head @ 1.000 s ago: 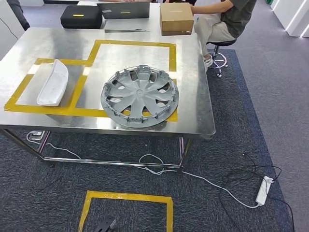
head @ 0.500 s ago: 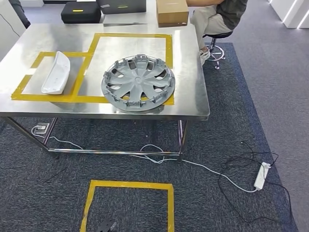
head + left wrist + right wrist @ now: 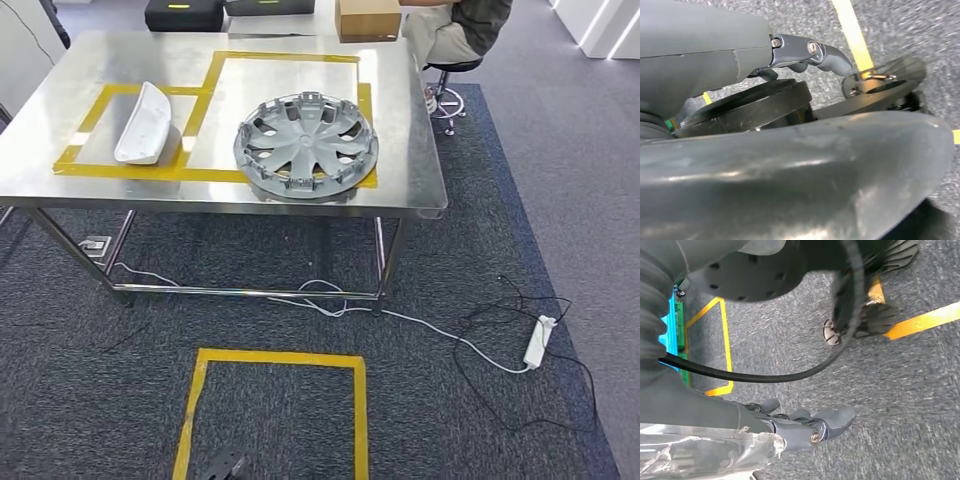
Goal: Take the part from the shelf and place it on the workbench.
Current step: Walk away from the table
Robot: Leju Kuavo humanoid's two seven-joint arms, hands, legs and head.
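A steel counter (image 3: pixel 423 190) fills the upper half of the head view, marked with yellow tape (image 3: pixel 204 110) into two adjoining boxes. A grey wheel cover (image 3: pixel 306 147) lies flat at the lower right of the larger box, its near edge overlapping the tape line. A white moulded part (image 3: pixel 143 125) lies inside the smaller box to the left, well apart from the wheel cover. At the far edge of the counter, along the top of the frame, sit a cardboard box (image 3: pixel 367 18) and a black case (image 3: pixel 183 14). A seated person (image 3: pixel 460 25) shows at the upper right, on a stool.

Below the counter, dark carpet carries a yellow taped square (image 3: pixel 275 415) at lower centre, and a white power strip (image 3: pixel 537 342) with trailing cables lies at the lower right.

In the left wrist view, the left hand (image 3: pixel 802 52) hangs over the carpet with dark fingers extended and nothing in them. In the right wrist view, the right hand (image 3: pixel 802 427) likewise holds nothing, its fingers stretched out loosely above the carpet.
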